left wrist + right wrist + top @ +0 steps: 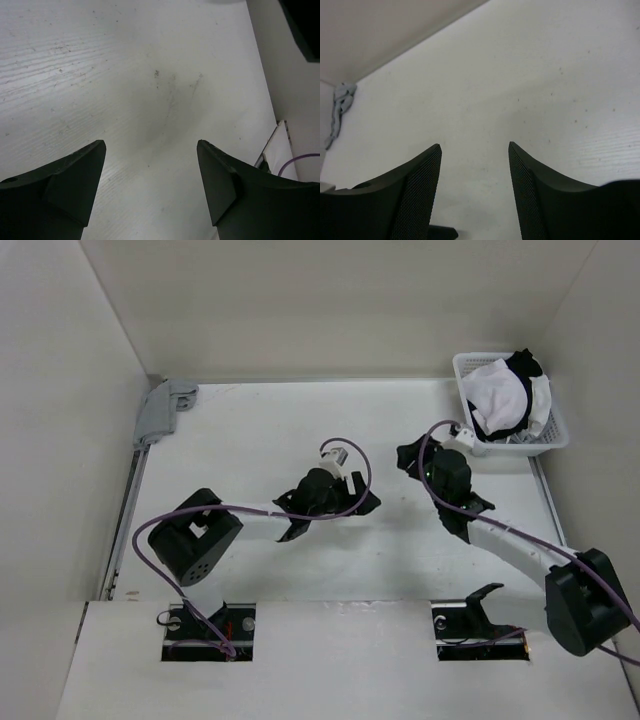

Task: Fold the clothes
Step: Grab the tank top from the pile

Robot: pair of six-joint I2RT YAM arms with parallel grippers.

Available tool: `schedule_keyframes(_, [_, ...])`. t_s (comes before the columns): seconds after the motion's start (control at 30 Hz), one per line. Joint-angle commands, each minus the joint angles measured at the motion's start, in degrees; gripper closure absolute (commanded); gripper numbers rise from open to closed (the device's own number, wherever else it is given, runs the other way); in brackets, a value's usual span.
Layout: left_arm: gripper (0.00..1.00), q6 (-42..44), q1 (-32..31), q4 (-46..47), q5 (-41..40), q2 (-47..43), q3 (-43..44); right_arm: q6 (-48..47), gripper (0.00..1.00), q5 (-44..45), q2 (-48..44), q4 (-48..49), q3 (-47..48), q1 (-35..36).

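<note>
The clothes, a plain white garment [497, 390], lie bunched in a white basket [520, 448] at the back right, with black fabric [524, 366] tucked around them. My left gripper [350, 508] [151, 145] hovers over the bare middle of the table, open, with nothing between its fingers. My right gripper [412, 458] [475, 146] is also open and empty, a short way left of the basket and above bare table. Neither wrist view shows the garment.
A small grey cloth [165, 405] [341, 107] lies in the back left corner. White walls enclose the table on three sides. Purple cables loop from both arms. Part of the right arm [302, 25] shows in the left wrist view's top corner.
</note>
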Motion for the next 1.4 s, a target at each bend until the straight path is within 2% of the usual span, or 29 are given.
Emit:
schedule_keyframes(0.0, [0.27, 1.73, 0.60, 5.15, 3.29, -4.13, -1.52, -0.69, 0.46, 1.12, -2.33, -2.09, 6.73, -5.25])
schedule_keyframes(0.07, [0.27, 2.87, -0.37, 6.99, 2.68, -4.83, -2.92, -1.05, 0.53, 0.51, -2.15, -3.06, 9.01, -7.97])
schedule_keyframes(0.1, [0.27, 3.30, -0.89, 8.30, 2.59, -5.27, -3.71, -1.22, 0.67, -0.45, -1.63, -4.45, 11.63, -11.20])
schedule_keyframes(0.17, [0.27, 4.09, -1.34, 9.62, 2.41, -5.36, -4.16, -0.96, 0.80, -1.16, -0.84, -6.30, 14.19, -14.64])
schedule_keyframes(0.2, [0.30, 4.97, -1.77, 11.46, 2.33, -5.10, -4.59, -0.61, 0.89, -1.69, 0.30, -9.10, 17.34, -18.57])
schedule_keyframes(0.3, [0.33, 4.98, -1.95, 12.27, 2.33, -5.88, -5.47, -1.04, 0.95, -2.22, 2.85, -12.89, 22.61, -23.77])
schedule_keyframes(0.4, [0.34, 5.07, -2.04, 13.23, 1.71, -6.15, -5.92, -2.01, 0.94, -1.78, 5.31, -16.41, 26.67, -27.91])
schedule_keyframes(0.47, [0.34, 4.72, -1.95, 13.32, 1.97, -5.89, -5.92, -1.84, 0.87, -0.90, 7.95, -19.49, 29.93, -31.96])
schedule_keyframes(0.67, [0.34, 4.45, -2.22, 13.59, 2.06, -5.98, -6.27, -2.36, 0.54, -2.03, 20.23, -26.60, 40.37, -41.10])
schedule_keyframes(0.83, [0.34, 3.84, -1.78, 13.94, 1.98, -5.97, -6.44, -5.61, 0.43, -10.11, 32.63, -31.27, 50.49, -41.55])
schedule_keyframes(0.97, [0.33, 3.31, -1.43, 14.20, 2.32, -5.27, -6.44, -5.80, 0.42, -11.71, 38.97, -32.59, 55.68, -41.81])
schedule_keyframes(1.1, [0.33, 3.40, -1.34, 14.38, 2.33, -5.18, -6.44, -5.18, 0.50, -11.45, 42.32, -33.64, 58.41, -41.73])
schedule_keyframes(1.23, [0.33, 2.78, -0.64, 14.55, 2.41, -5.27, -6.71, -4.65, 0.52, -9.43, 44.43, -34.17, 58.85, -41.55])
schedule_keyframes(1.33, [0.33, 2.52, -0.37, 15.08, 2.50, -5.01, -6.88, -4.56, 0.60, -9.43, 45.48, -34.87, 59.47, -41.55])
schedule_keyframes(1.37, [0.33, 2.43, -0.37, 15.08, 2.50, -5.01, -6.88, -4.56, 0.66, -9.60, 45.75, -35.22, 59.64, -41.55])
